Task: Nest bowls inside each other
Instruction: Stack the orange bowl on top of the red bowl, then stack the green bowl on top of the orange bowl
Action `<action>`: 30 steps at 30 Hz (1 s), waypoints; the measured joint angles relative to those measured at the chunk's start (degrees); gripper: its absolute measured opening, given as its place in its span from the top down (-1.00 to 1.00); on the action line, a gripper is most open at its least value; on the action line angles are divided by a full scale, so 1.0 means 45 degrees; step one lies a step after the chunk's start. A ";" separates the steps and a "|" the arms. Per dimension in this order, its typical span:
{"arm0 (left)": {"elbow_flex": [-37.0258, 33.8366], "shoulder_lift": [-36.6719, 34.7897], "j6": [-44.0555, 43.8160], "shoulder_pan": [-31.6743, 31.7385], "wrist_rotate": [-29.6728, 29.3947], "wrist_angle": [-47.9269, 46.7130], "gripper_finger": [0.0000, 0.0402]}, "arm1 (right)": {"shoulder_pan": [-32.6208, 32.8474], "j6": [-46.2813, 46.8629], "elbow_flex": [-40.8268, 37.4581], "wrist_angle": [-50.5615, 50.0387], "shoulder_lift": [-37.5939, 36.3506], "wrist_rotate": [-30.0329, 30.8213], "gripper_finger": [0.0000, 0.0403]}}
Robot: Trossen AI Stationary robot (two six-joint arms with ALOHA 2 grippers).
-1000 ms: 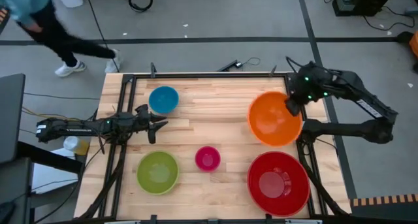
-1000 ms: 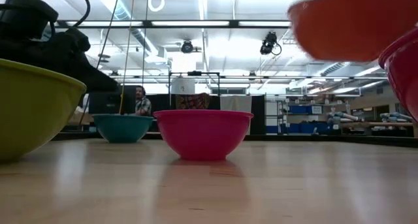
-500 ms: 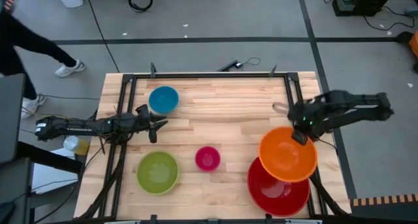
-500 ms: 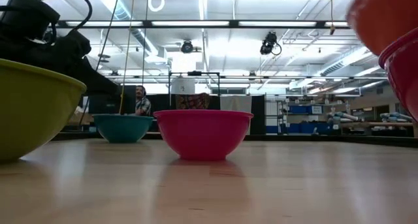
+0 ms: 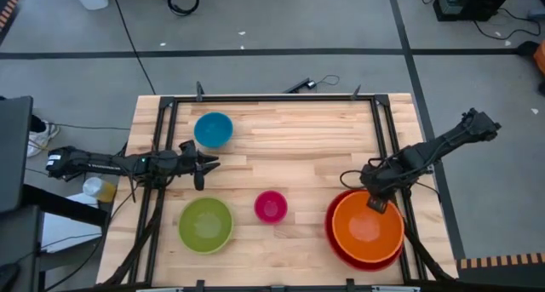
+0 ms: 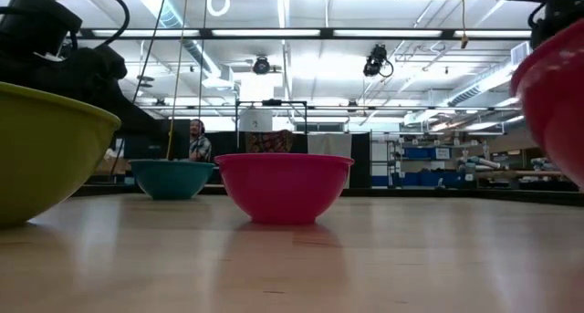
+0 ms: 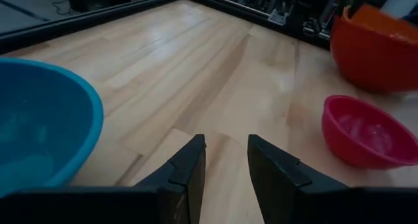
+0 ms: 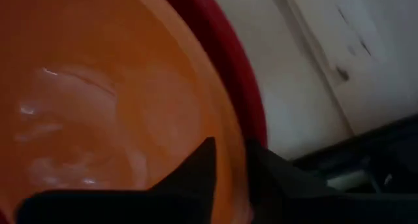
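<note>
The wide orange plastic bowl [image 5: 368,226] now sits nested in the big red bowl [image 5: 334,239]; a second ago we carried it. Our right end effector [image 5: 375,204] straddles its rim, grip uncertain.

Two dark, slender arms of jointed links

The left arm [image 5: 102,165] is matte black with thin cables along it; its pincer [image 7: 223,160] has two flat, angular black fingers [image 7: 189,165]. The right arm [image 5: 430,153] is equally dark, with black wedge-shaped fingers [image 8: 196,165].
</note>
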 joint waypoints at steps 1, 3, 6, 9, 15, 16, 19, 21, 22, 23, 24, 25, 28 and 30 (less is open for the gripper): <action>0.0000 0.0000 0.0002 0.0005 -0.0046 0.0003 0.41 | -0.0030 -0.0074 0.0144 0.0068 0.0052 0.0145 0.48; 0.0000 0.0000 0.0002 0.0008 -0.0337 0.0018 0.41 | -0.0133 -0.0364 0.0533 0.0141 0.0084 0.0626 0.34; 0.0039 0.0000 -0.0185 0.0065 -0.0894 -0.0042 0.41 | -0.0308 -0.0935 0.1404 0.0137 0.0084 0.1961 0.19; 0.0371 0.0128 -0.0038 0.0203 -0.1133 -0.0793 0.41 | -0.0498 -0.1708 0.2547 0.0246 0.0079 0.4084 0.13; 0.2085 0.1050 0.0177 0.0106 -0.0111 -0.3010 0.41 | -0.1029 -0.3835 0.3668 0.3897 0.0119 0.8904 0.12; 0.2412 0.1278 0.0088 -0.0016 0.0370 -0.3474 0.41 | -0.1294 -0.4418 0.3602 0.5071 0.0258 0.8867 0.13; 0.3509 0.1938 -0.0431 -0.0538 0.1645 -0.5041 0.41 | -0.2010 -0.5839 0.3401 0.8041 0.1170 0.7841 0.13; 0.4257 0.2420 -0.1056 -0.1003 0.2230 -0.6116 0.41 | -0.2286 -0.6468 0.3362 0.9241 0.2112 0.7599 0.13; 0.4604 0.2688 -0.1337 -0.1266 0.2518 -0.6672 0.41 | -0.2396 -0.6688 0.3359 0.9615 0.2535 0.7595 0.13; 0.4927 0.2935 -0.1620 -0.1527 0.2761 -0.7244 0.41 | -0.2496 -0.6834 0.3357 0.9925 0.2949 0.7587 0.13; 0.5202 0.3201 -0.1891 -0.1811 0.2924 -0.7719 0.41 | -0.2597 -0.6896 0.3357 1.0169 0.3321 0.7585 0.13; 0.5470 0.3487 -0.2079 -0.2078 0.3010 -0.8152 0.41 | -0.2682 -0.6906 0.3357 1.0284 0.3683 0.7578 0.13; 0.5935 0.4297 -0.2692 -0.2790 0.3011 -0.9070 0.41 | -0.2822 -0.6846 0.3343 1.0461 0.4710 0.7565 0.13; 0.6014 0.4877 -0.3120 -0.3191 0.3035 -0.9477 0.41 | -0.2816 -0.6815 0.3343 1.0681 0.5245 0.7561 0.13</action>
